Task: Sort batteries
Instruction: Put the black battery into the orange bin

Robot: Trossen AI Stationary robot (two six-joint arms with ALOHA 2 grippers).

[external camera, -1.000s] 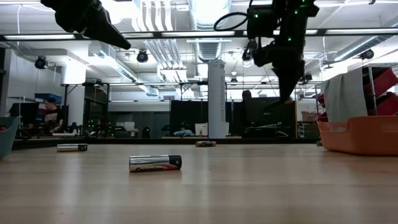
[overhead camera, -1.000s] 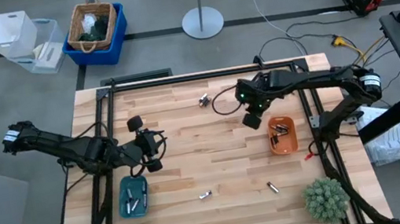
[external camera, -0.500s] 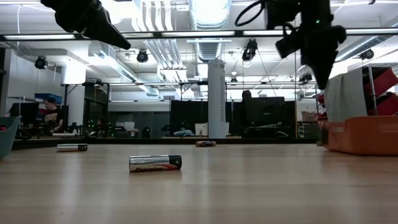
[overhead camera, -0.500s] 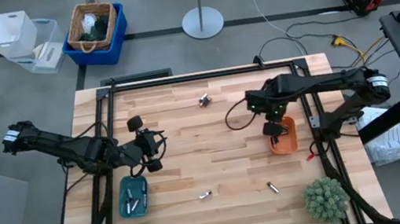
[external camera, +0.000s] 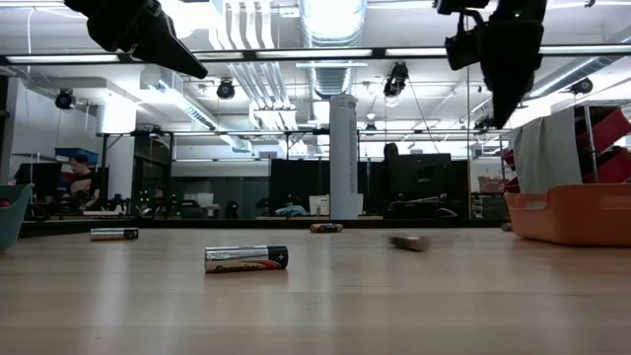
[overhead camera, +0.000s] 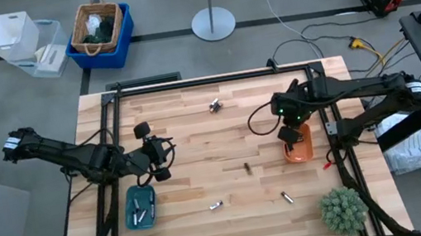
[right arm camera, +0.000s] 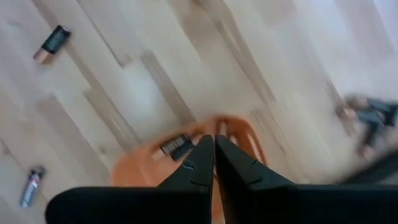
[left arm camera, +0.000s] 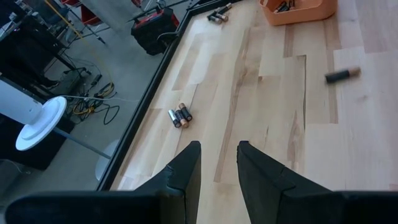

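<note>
Batteries: you see them scattered over the wooden table (overhead camera: 197, 137) — three together (overhead camera: 214, 106) near the far edge, one dark cell (overhead camera: 245, 167) mid-table, and two more, (overhead camera: 216, 206) and (overhead camera: 286, 198), toward the near edge.
Sorted cells: some already lie in the orange tray (overhead camera: 299, 148) at the table's right side and in the teal tray (overhead camera: 140, 208) at its left.
Right gripper (overhead camera: 290, 133): it hangs above the orange tray's inner edge; in your right wrist view its fingers (right arm camera: 202, 163) sit pressed together, holding nothing that shows.
Left gripper (overhead camera: 158, 161): it waits off the table surface just beyond the teal tray, fingers (left arm camera: 186, 167) a little apart and empty.
Low view: a battery (external camera: 245, 258) lies on its side in front; the blurred shape (external camera: 409, 242) farther back is probably another cell.
Obstructions: the right arm (overhead camera: 349, 93) covers part of the orange tray from above.
Surroundings: a small green plant (overhead camera: 342, 209) sits at the near right corner; a blue bin with a wicker basket (overhead camera: 100, 30) stands on the floor beyond.
</note>
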